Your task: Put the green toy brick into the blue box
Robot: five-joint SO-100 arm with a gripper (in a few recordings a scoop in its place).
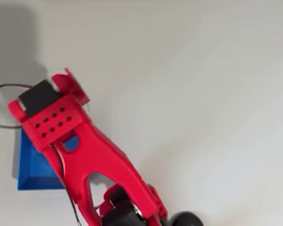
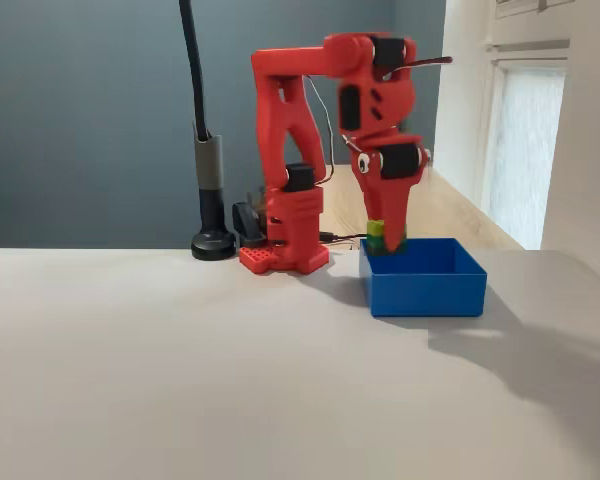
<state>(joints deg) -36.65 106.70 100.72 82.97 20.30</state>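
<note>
Hanging over the blue box [image 2: 425, 285] on the desk [image 2: 180, 370], the jaws [image 2: 385, 238] clamp the green toy brick [image 2: 376, 234], held just above the box's back-left rim in the fixed view.

The red arm [image 1: 96, 160] reaches diagonally over the blue box [image 1: 33, 172] on the white table [image 1: 203, 94].

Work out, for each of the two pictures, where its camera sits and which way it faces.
Overhead view: sits above the table, looking straight down; shows the red arm over the blue box.
Fixed view: stands low at the table's front, looking across; shows the whole arm, its gripper holding the green toy brick at the box's back rim.
Shared: arm, box, table.
</note>
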